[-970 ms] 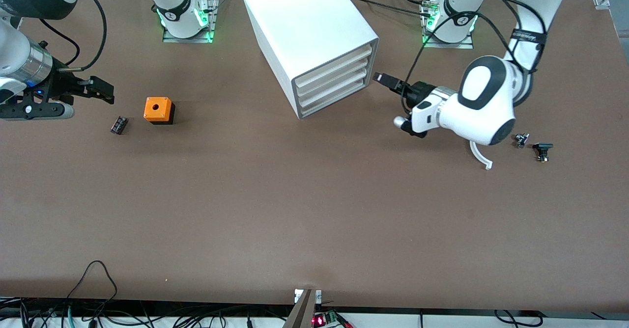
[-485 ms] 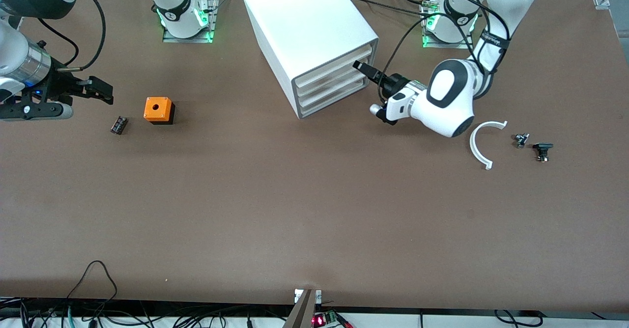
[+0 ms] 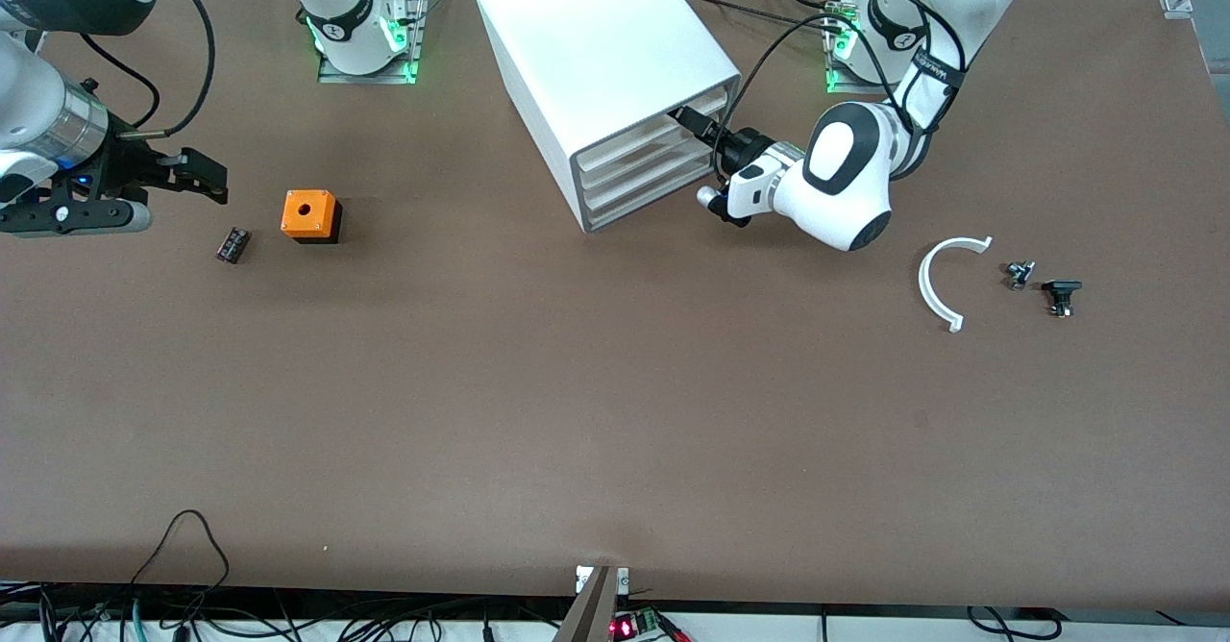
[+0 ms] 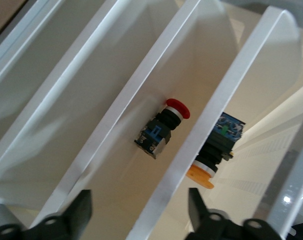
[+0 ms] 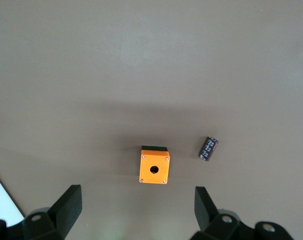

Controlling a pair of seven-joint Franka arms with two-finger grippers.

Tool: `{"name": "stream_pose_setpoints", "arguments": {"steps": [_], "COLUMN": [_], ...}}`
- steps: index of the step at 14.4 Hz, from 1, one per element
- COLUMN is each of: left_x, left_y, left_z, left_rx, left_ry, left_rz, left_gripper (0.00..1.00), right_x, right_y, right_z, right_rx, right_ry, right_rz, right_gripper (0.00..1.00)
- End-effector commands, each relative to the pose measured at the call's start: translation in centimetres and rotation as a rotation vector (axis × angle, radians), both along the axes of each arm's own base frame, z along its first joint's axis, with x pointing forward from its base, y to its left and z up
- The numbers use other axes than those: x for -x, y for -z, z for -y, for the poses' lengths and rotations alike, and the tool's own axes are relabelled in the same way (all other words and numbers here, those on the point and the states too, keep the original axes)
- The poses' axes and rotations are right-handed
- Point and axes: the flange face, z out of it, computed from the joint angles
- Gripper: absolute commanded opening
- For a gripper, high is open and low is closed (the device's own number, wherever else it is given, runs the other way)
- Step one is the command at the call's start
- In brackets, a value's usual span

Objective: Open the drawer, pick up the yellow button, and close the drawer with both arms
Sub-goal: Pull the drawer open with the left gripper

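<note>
front: high, facing robots, whole table (image 3: 615,411) | left wrist: close on cabinet (image 3: 615,75) front, drawers apparently translucent | right wrist: looks down; shares orange cube (image 5: 154,167) with front

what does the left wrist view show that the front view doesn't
Only the left wrist view looks into the drawers: a red-capped push button in one, the button with the orange cap in the neighbouring one. Only the front view shows the cabinet whole, the right gripper waiting over the table near the orange cube, and the white arc. Both show the left gripper open at the drawer fronts.
</note>
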Motion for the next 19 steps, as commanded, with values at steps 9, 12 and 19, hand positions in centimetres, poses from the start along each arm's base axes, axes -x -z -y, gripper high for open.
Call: {"name": "stream_pose_setpoints", "arguments": {"steps": [9,12,19], "left_x": [-7.1,-10.6,-13.7], "left_y": [-1.1,-2.3,-6.8], "left_z": [-8.4,-11.5,-14.1], "left_rx": [0.013,-0.024,-0.02], "left_ry": [-0.207,-0.308,-0.347], "left_rz": [0.164,0.255,0.368], "left_gripper": [0.0,0.0,1.0], "right_x": [-0.1,-0.2,-1.1], "right_y": [-0.7,-0.6,1.3], "right_z": [0.0,0.6,-0.8], "right_rx": [-0.008,-0.008,-0.015], "right_ry": [-0.011,0.002,-0.015], "right_rz": [-0.005,-0.005,-0.022], "right_gripper": [1.0,1.0,1.0]}}
